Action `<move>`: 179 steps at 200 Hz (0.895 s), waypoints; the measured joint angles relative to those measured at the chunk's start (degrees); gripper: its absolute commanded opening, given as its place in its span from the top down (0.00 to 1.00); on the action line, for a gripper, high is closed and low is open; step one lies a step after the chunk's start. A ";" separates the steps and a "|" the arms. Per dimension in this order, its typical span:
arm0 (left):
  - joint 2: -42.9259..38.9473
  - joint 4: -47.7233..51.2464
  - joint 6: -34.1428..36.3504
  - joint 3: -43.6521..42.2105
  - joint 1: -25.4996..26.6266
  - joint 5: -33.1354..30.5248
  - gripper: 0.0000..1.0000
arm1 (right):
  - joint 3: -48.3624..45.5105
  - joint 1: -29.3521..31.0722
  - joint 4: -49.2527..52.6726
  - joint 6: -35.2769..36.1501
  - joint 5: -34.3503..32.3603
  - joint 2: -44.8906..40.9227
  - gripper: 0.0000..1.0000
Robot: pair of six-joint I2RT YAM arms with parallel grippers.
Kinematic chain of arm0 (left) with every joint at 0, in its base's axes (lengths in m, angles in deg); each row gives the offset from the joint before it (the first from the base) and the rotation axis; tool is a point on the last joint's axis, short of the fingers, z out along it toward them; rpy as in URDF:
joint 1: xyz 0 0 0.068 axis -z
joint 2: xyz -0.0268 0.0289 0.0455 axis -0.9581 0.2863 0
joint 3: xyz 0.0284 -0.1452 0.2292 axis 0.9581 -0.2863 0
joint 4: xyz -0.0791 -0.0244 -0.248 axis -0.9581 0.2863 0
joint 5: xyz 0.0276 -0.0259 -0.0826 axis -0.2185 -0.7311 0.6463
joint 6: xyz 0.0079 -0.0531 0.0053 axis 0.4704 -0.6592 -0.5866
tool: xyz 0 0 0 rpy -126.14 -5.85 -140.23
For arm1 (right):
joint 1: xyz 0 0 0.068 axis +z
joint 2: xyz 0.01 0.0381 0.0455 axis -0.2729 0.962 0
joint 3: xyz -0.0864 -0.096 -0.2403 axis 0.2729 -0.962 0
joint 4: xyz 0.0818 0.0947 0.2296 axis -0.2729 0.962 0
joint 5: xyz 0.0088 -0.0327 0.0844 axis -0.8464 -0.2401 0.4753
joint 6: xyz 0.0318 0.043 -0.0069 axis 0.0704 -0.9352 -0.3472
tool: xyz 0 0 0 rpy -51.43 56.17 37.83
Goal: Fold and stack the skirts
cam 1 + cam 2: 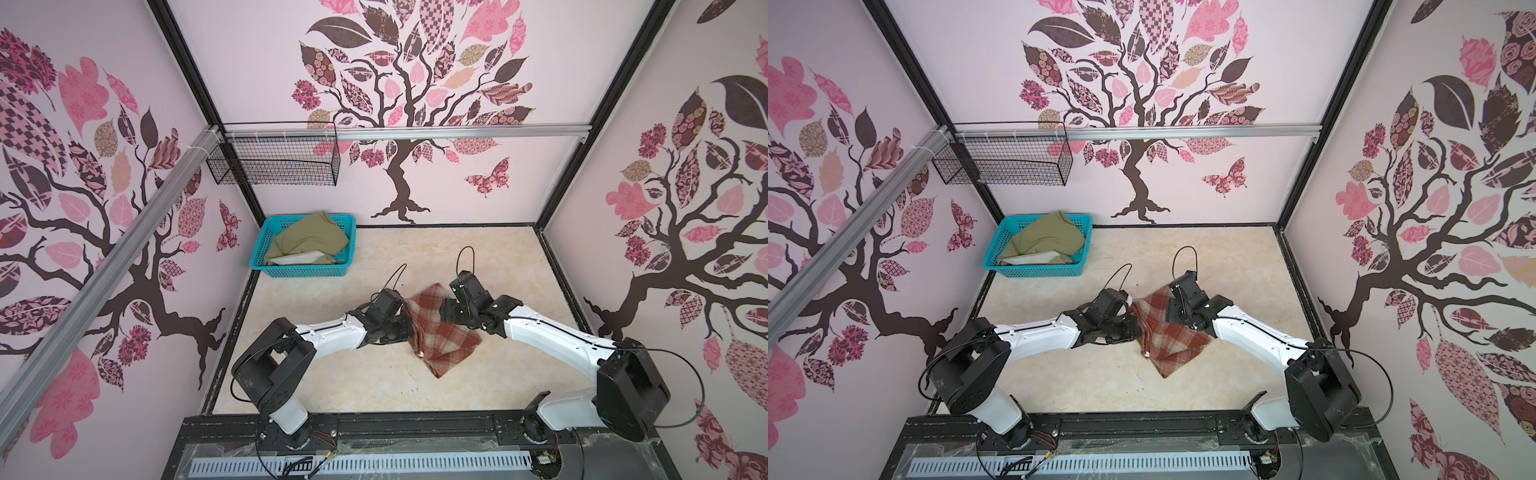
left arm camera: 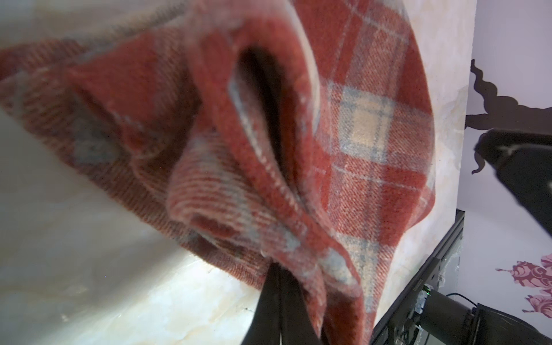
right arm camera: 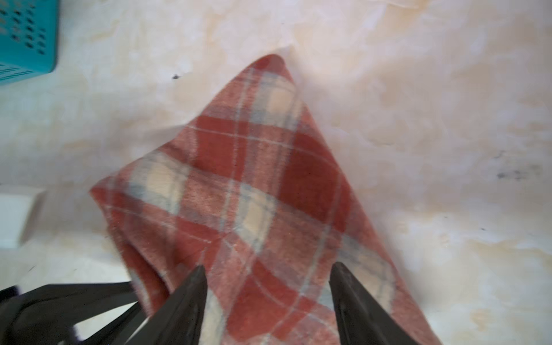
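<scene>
The rust-red and cream plaid skirt [image 1: 442, 336] [image 1: 1173, 338] lies crumpled on the marbled table between the two arms. My left gripper [image 2: 279, 268] [image 1: 406, 320] is shut on a bunched fold at the skirt's left edge, and cloth drapes over the black fingers. My right gripper [image 3: 268, 268] [image 1: 446, 313] hovers open over the skirt's far right part [image 3: 254, 179], with nothing between its fingers. The olive-green skirt [image 1: 309, 243] [image 1: 1044, 241] with pale lining sits heaped in the turquoise basket.
The turquoise basket [image 1: 303, 272] [image 1: 1038, 272] [image 3: 27, 38] stands at the table's back left corner. A black wire basket [image 1: 274, 162] hangs on the back wall rail above it. Patterned walls enclose the table on three sides.
</scene>
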 measured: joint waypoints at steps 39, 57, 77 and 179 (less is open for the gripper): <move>0.37 -1.14 -0.42 0.00 0.00 0.98 1.00 | -5.14 -6.16 -0.59 1.05 -0.26 -0.07 0.29; 1.25 -1.62 -0.57 0.00 0.00 1.31 1.00 | -6.36 -6.58 -1.44 1.07 0.61 -0.07 0.30; 2.29 -1.90 -0.90 0.00 0.00 1.64 1.00 | -7.37 -6.54 -2.82 0.96 2.84 -0.07 0.34; 2.75 -1.95 -1.11 0.00 -0.07 1.70 1.00 | -11.21 -4.26 -3.19 -1.75 7.80 -3.98 0.35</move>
